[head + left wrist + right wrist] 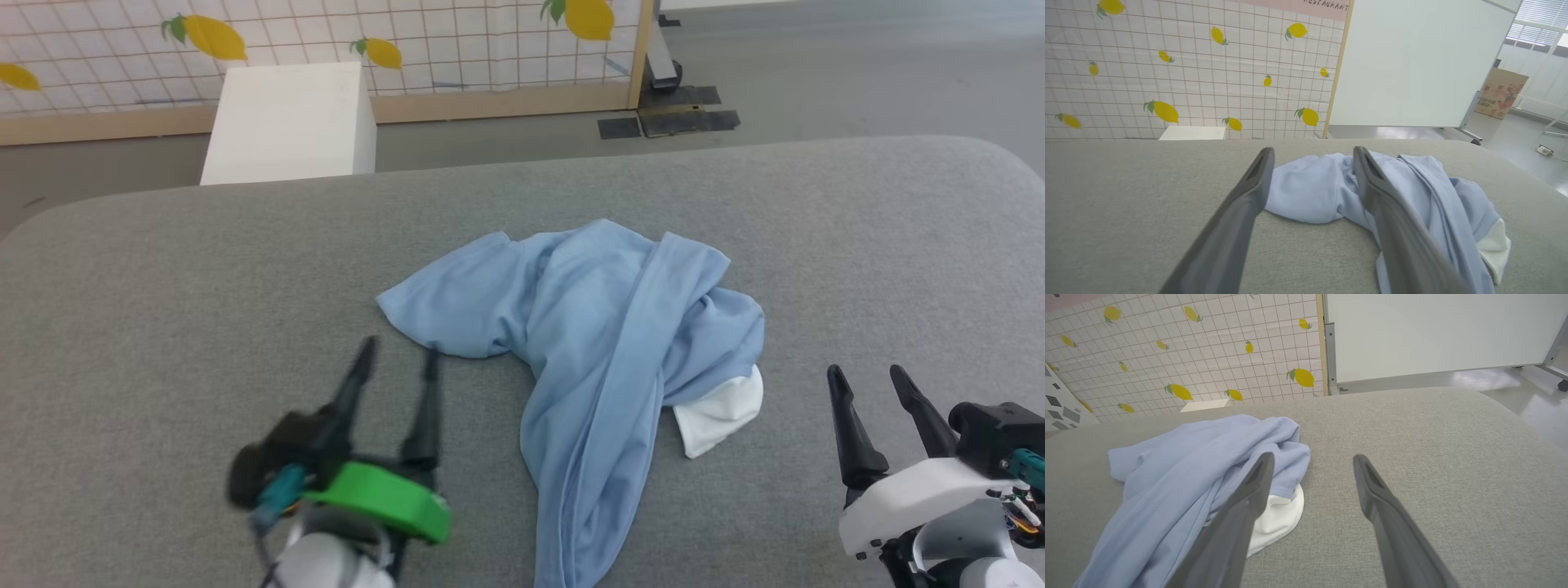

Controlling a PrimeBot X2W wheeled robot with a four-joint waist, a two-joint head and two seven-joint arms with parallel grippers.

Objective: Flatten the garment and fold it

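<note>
Garment (596, 327), one heap, left tool (400, 349), right tool (865, 371), both spread

The garment (604, 327) is cut off below, the left end effector (401, 349) blurred.

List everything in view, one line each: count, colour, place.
light blue soft knit shirt: one, light blue with a white panel, crumpled mid-table
grey fabric-covered table: one, grey, under the shirt
white box: one, white, beyond the table's far left edge
lemon-printed tiled partition: one, white with yellow lemons, behind the box
left gripper: one, dark fingers, open, beside the shirt's left edge
right gripper: one, dark fingers, open, right of the shirt, apart
</note>
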